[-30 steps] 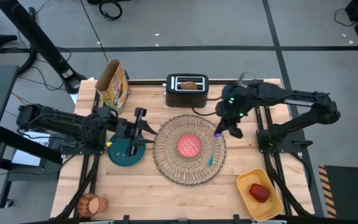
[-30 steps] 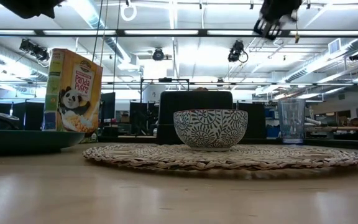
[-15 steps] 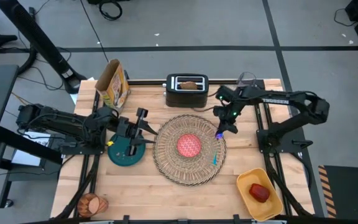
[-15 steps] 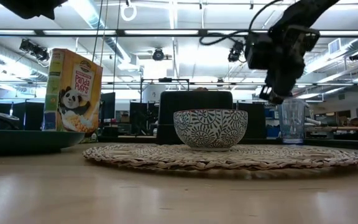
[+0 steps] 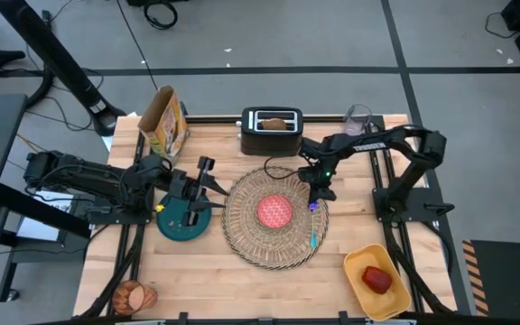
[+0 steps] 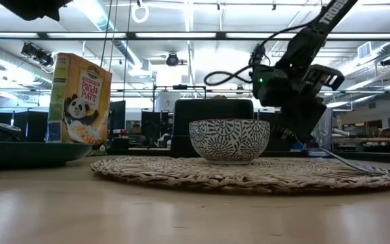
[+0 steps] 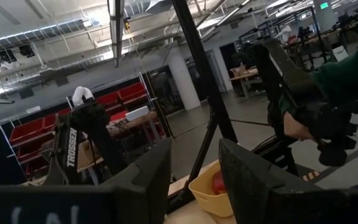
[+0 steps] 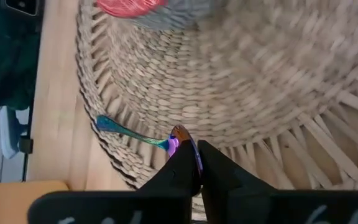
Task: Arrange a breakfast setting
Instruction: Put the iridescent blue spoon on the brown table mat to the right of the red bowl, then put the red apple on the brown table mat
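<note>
Wooden slats of the table (image 5: 152,271) lie under me, grey floor around them; my right gripper (image 5: 315,200) hangs low over the right edge of the woven straw placemat (image 5: 251,244), its fingers (image 8: 185,171) pressed together on the bowl end of the iridescent blue spoon (image 5: 313,236), whose far end rests on the mat's rim; just beside it, at the mat's centre, sits the small bowl (image 5: 274,211), red inside and patterned blue and white outside (image 6: 229,140); behind the mat stands the black toaster (image 5: 272,130) with a toast slice (image 5: 276,125) in its slot; the red apple (image 5: 377,279) lies in a yellow container (image 5: 357,268) at the near right corner; my left gripper (image 5: 199,185) waits left of the mat, partly spread, over the teal plate (image 5: 181,227); a cereal box (image 5: 163,122) stands at the far left.
</note>
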